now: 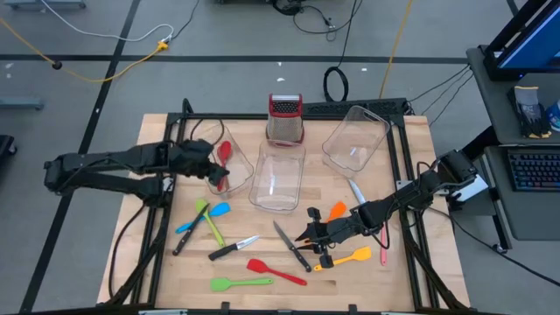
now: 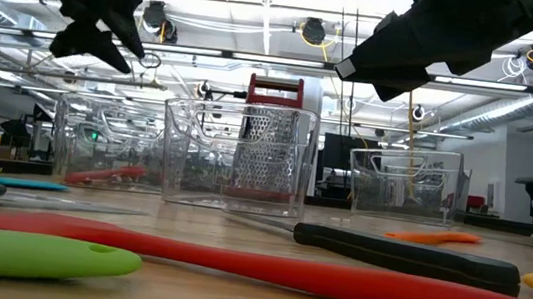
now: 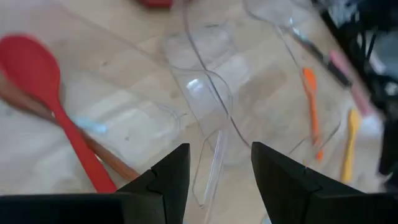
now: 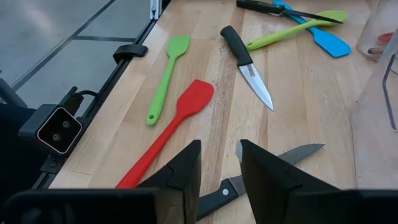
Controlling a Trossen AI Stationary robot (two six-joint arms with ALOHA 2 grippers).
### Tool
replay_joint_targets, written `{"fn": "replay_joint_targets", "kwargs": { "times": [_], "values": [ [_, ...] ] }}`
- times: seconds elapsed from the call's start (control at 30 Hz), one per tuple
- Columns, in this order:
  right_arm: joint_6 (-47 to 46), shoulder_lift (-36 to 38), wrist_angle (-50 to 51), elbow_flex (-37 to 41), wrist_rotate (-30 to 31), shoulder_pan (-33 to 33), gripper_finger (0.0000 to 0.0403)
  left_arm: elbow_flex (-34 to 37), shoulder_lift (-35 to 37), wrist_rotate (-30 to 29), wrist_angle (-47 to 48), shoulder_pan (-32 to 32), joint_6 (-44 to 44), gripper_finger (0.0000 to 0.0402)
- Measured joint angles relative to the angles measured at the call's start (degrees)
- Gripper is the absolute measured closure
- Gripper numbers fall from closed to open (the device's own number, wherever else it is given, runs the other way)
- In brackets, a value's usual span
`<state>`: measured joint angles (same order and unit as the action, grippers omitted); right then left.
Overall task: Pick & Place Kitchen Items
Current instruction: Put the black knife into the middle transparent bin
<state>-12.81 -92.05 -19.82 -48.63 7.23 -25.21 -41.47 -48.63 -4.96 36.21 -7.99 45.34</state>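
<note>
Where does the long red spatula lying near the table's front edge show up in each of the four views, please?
High view: red spatula near the front edge, centre.
Low view: it stretches across the foreground.
Left wrist view: not in it.
Right wrist view: it lies diagonally just ahead of the fingers.
Shared landmark: the green spatula lying beside it.

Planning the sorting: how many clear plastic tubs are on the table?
3. The left tub, under the left hand, holds a red spoon; the middle tub sits before the grater; the right tub lies toward the far right corner. None seems hidden.
</note>
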Motion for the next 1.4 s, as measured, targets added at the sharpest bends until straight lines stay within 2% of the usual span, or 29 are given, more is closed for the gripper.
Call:
{"fn": "replay_joint_targets", "kwargs": {
  "times": [0.17,0.3,0.4,0.73,1.1,1.4],
  "values": [
    [0.0,0.0,0.0,0.0,0.0,0.0,0.0303,0.4,-0.1,-7.0,-4.4,8.2,-9.8,0.0229],
    [0.4,0.0,0.0,0.0,0.0,0.0,0.0303,2.2,-0.1,-8.2,-13.2,13.4,-18.2,0.0229],
    [0.4,0.0,0.0,0.0,0.0,0.0,0.0303,4.5,0.0,-8.6,-18.4,15.6,-21.3,0.0229],
    [0.4,0.0,2.0,0.0,0.0,0.0,0.0303,14.1,2.0,-10.9,-26.3,16.5,-19.1,0.0229],
    [-9.0,1.1,17.1,0.0,0.2,0.0,0.0303,24.0,14.0,-11.8,-30.9,17.5,-18.4,0.0229],
    [-19.6,9.5,34.4,0.0,0.2,0.0,0.0303,31.3,21.7,-15.9,-32.4,21.4,-17.8,0.0229]
  ]
}}
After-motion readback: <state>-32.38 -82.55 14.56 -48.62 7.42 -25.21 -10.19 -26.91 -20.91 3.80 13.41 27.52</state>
